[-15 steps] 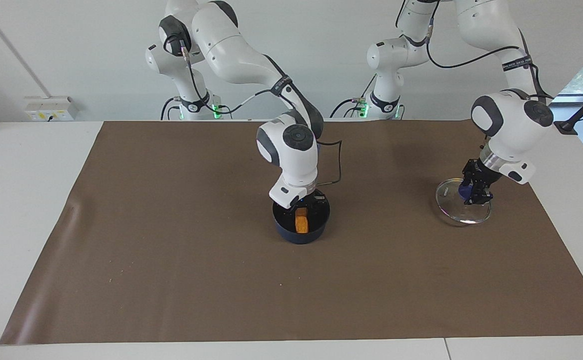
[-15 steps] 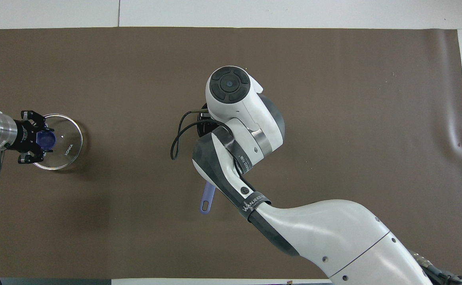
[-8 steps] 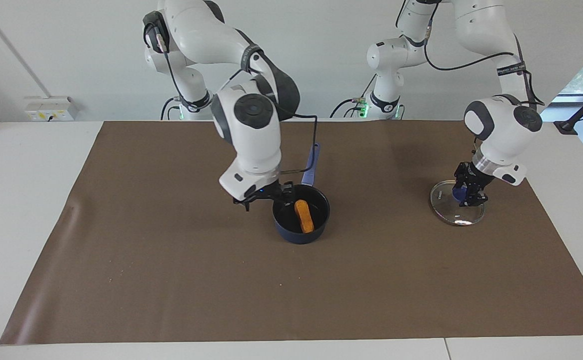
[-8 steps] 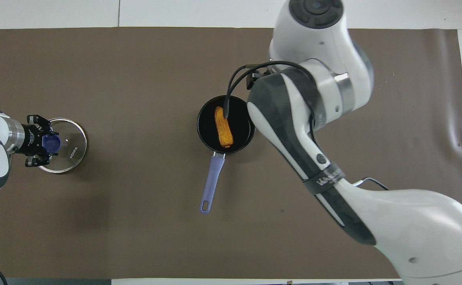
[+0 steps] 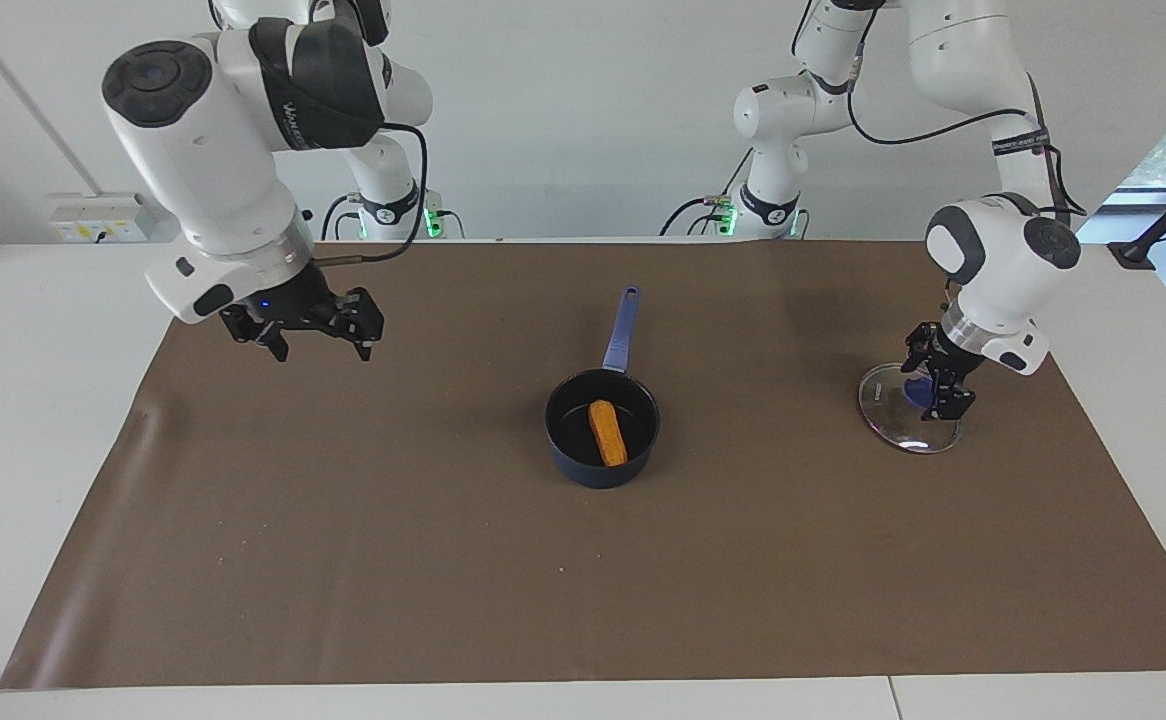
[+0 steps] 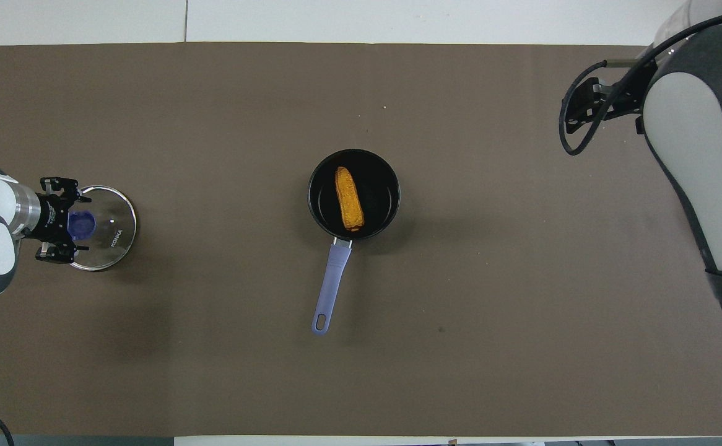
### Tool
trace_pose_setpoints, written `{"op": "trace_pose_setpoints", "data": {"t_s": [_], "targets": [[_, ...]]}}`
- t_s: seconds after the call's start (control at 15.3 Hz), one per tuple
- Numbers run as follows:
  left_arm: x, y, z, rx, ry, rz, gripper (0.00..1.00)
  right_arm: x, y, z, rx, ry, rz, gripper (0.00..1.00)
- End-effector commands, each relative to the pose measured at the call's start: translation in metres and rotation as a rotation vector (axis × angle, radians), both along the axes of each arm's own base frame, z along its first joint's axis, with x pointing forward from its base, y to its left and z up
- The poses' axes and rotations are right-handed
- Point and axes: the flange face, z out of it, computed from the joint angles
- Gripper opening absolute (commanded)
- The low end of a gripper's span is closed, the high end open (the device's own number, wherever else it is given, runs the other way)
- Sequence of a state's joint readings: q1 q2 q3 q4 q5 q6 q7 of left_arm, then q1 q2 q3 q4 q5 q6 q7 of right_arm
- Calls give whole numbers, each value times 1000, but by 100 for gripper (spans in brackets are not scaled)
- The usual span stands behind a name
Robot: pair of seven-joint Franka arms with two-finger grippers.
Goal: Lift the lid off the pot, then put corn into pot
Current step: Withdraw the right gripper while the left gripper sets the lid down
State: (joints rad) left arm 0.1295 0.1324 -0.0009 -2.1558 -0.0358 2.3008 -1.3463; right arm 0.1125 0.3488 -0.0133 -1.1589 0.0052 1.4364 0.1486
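Observation:
The dark blue pot stands on the middle of the brown mat, its light blue handle pointing toward the robots. The orange-yellow corn lies inside the pot, and it shows in the overhead view too. My right gripper is open and empty, raised over the mat toward the right arm's end. My left gripper is open around the blue knob of the glass lid. The lid lies flat on the mat, toward the left arm's end.
The brown mat covers most of the white table. In the overhead view the right arm fills the edge of the picture at its own end of the table. A wall socket box sits past the table's edge.
My right gripper let go of the corn in the pot, rose, and swung away toward the right arm's end. My left gripper opened wider around the knob of the lid.

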Motion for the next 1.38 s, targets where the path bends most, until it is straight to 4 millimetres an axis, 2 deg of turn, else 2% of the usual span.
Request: {"op": "trace_pose_setpoints", "data": {"t_s": [0.0,0.13,0.26,0.33,0.46,0.52,0.65,0.79,0.85,0.92,1.05,1.24,1.31], "targets": [[23,-1,49,-11,26,-82,100,-20,-36,-17,2,61,54,100],[36,-4,92,-9,21,-269,100,-35,-41,-22,7,83,106,100],[46,-17,125,-2,-8,-473,100,-50,-51,-31,9,97,92,100],[50,-23,138,14,-29,-582,100,-51,-55,-36,9,69,91,100],[59,-54,167,63,-72,-818,100,-48,-66,-37,9,44,72,100],[59,-61,176,80,-70,-921,100,-49,-68,-39,9,49,65,100],[55,-79,195,89,-57,-1122,100,-51,-89,-39,16,59,38,100],[42,-89,215,82,-36,-1330,100,-53,-103,-42,17,62,15,100],[32,-97,227,74,-27,-1428,100,-65,-105,-29,16,38,17,100],[18,-104,237,58,-9,-1507,100,-77,-104,-33,16,13,33,100],[-4,-105,250,48,4,-1580,100,-90,-107,-41,10,-54,37,100],[-37,-106,243,31,19,-1597,100,-83,-111,-26,-9,-68,36,100],[-43,-112,240,29,21,-1609,100,-83,-112,-28,-5,-56,35,100]]}}
